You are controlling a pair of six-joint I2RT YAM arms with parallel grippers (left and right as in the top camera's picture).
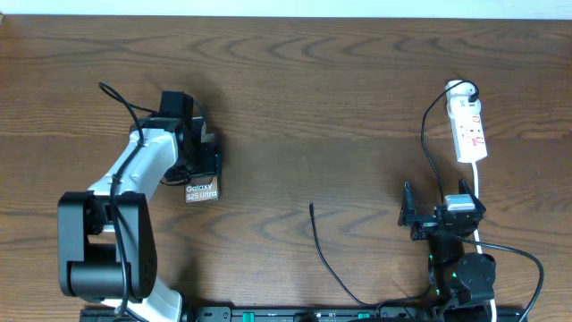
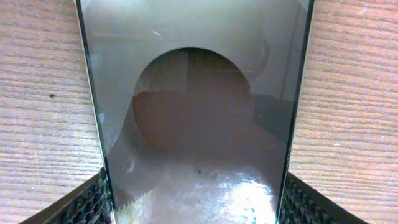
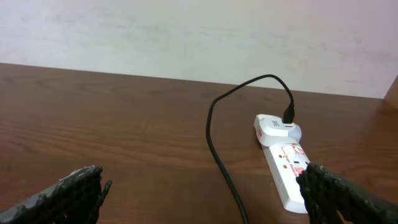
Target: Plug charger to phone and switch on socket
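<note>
My left gripper [image 1: 203, 165] is clamped across the phone [image 1: 202, 190], its fingers [image 2: 93, 204] pressing the two long edges. My right gripper [image 1: 435, 201] stands spread wide, grasping nothing, near the socket [image 1: 468, 130]. To do this well I'd hold the phone steady with its port end exposed. Then I'd send the right arm for the charger [image 1: 326, 255] tip, which lies loose on the table [image 1: 313, 89]. Only the overhead shows that tip. The left wrist view alone shows the grip contact, and the right wrist view shows the plug seated in the socket's end.
</note>
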